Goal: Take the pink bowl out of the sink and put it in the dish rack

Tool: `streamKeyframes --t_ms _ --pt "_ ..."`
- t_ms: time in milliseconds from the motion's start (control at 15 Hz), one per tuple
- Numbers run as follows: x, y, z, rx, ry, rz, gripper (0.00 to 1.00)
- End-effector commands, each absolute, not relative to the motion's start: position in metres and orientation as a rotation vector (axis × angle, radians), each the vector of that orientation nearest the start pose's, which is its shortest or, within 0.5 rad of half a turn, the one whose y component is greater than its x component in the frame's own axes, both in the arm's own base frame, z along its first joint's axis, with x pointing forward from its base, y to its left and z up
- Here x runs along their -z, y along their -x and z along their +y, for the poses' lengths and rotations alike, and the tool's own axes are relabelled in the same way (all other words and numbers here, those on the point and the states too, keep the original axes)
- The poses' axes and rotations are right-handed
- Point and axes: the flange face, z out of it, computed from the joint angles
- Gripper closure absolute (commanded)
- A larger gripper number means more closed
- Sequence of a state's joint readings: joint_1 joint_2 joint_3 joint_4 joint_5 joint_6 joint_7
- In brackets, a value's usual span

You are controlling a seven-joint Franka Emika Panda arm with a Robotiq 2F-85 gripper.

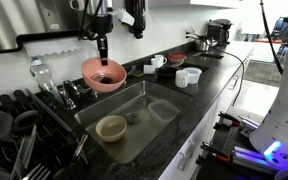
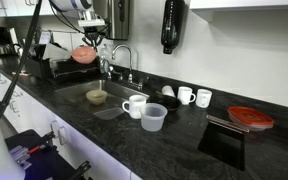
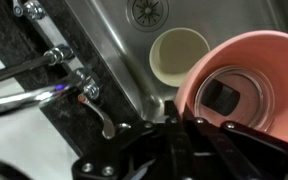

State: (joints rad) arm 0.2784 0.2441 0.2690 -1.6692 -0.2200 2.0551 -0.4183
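Note:
The pink bowl (image 1: 104, 76) hangs tilted in the air above the sink (image 1: 144, 100), held by its rim in my gripper (image 1: 103, 62), which is shut on it. It shows in both exterior views, small in the far one (image 2: 83, 55), left of the faucet (image 2: 117, 58). In the wrist view the pink bowl (image 3: 246, 85) fills the right side, its rim between my fingers (image 3: 181, 125). The dish rack (image 1: 29, 140) with dark utensils stands beside the sink, at the left. The sink basin (image 3: 114, 45) lies below.
A beige bowl (image 1: 111, 127) sits in the sink, also in the wrist view (image 3: 177, 55). White mugs (image 2: 134, 105), a clear cup (image 2: 153, 118) and a red lid (image 2: 250, 117) stand on the black countertop (image 2: 184, 135). A bottle (image 1: 39, 75) stands behind the rack.

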Motion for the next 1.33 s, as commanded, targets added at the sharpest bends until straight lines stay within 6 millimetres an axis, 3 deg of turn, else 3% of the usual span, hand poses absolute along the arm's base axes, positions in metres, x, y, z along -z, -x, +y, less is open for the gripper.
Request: streamKeyframes --t_ms 0,267,467,867,1067,1133,1267 --pt "-0.506 -0.591 0.337 0.362 2.701 -1.732 0.99" --pt "-0.519 -0.606 0.38 0.453 2.548 -1.864 0.99" --pt "-0.525 -0.601 0.406 0.467 2.47 -1.911 0.99" --pt "-0.547 -0.581 0.424 0.529 2.325 -1.972 0.99" --pt "-0.544 -0.567 0.44 0.522 2.26 -2.031 0.99" --pt "-0.542 -0.567 0.435 0.499 2.343 -1.961 0.95" --pt "-0.541 -0.563 0.44 0.497 2.313 -1.992 0.95"
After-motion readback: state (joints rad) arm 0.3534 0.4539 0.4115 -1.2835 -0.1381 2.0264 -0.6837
